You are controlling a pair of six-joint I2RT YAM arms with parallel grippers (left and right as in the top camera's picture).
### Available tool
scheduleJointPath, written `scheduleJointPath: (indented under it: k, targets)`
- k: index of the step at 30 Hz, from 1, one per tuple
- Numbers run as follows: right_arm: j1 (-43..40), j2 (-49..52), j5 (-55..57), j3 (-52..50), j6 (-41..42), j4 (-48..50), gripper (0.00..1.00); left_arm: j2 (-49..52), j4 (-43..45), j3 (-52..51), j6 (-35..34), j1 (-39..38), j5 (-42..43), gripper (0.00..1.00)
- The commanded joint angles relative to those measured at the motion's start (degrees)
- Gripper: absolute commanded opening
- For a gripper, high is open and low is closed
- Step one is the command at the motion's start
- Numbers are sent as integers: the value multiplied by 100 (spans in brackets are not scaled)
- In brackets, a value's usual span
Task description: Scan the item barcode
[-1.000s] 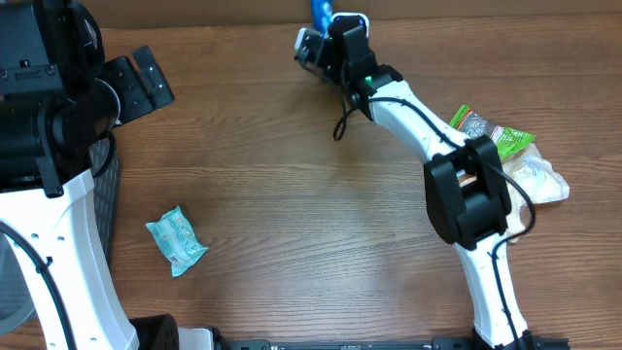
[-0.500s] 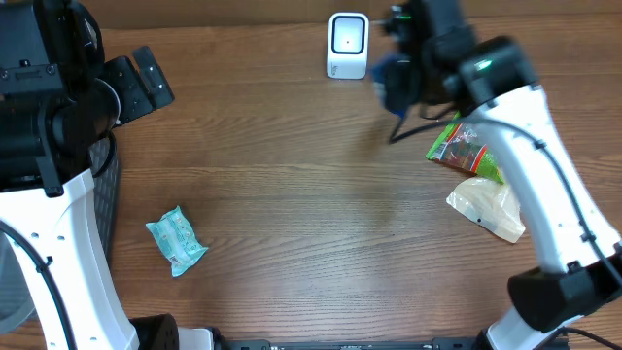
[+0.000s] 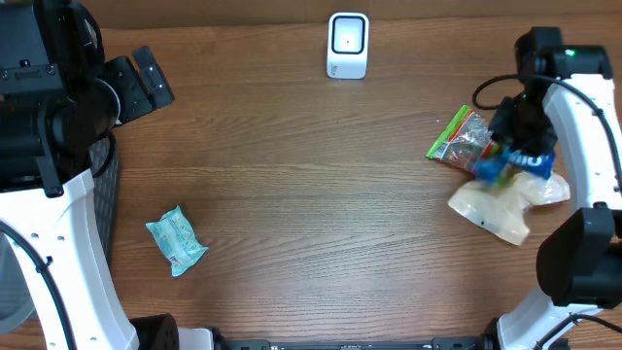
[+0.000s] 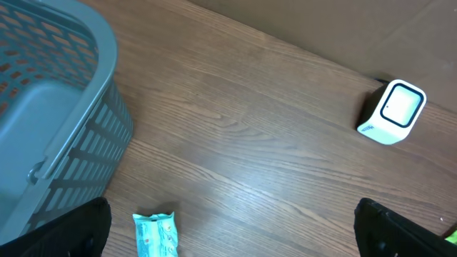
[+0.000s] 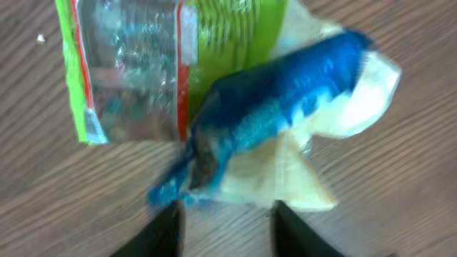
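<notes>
table (image 3: 292, 194) with basket (image 4: 43, 107); left end effector (image 3: 141, 78) apart, right end effector (image 5: 225, 228) apart over packet (image 5: 278, 107).

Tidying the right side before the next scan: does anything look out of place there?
Yes. The blue packet is falling from the right gripper above the green packet and the pale bag, not flat on the table. It is too blurred for details.

Brown wood-grain surface (image 3: 292, 204) filling every view, grain running left to right in the overhead view, matte finish under soft even light, only faint shadows, plain tan panel (image 4: 335, 28) standing along its far edge, a faint diagonal crease near the panel's right end
</notes>
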Motion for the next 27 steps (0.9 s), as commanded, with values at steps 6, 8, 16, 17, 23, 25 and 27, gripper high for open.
scheduleJointPath:
  k: [6, 8, 16, 17, 23, 25, 27]
  targets:
    - [535, -79, -756, 1158, -501, -732, 72, 26, 22, 15, -79, 11, -31, 100]
    - [752, -79, -1810, 1482, -918, -588, 71, 26, 22, 15, -79, 11, -31, 100]
    - [2350, -55, -3613, 999, -1377, 1379, 100, 26, 22, 15, -79, 11, -31, 99]
    - [2610, -55, -3613, 817, -1360, 1622, 100, 26, 22, 15, -79, 11, -31, 100]
    - [3467, -35, -3193, 50, -1211, 2356, 100, 26, 22, 15, -79, 11, -31, 99]
    - [3567, -33, -2691, -160, -787, 2533, 100, 26, 22, 15, -79, 11, -31, 100]
    - [3563, -33, -2461, -203, -619, 2542, 100, 26, 22, 15, -79, 11, -31, 100]
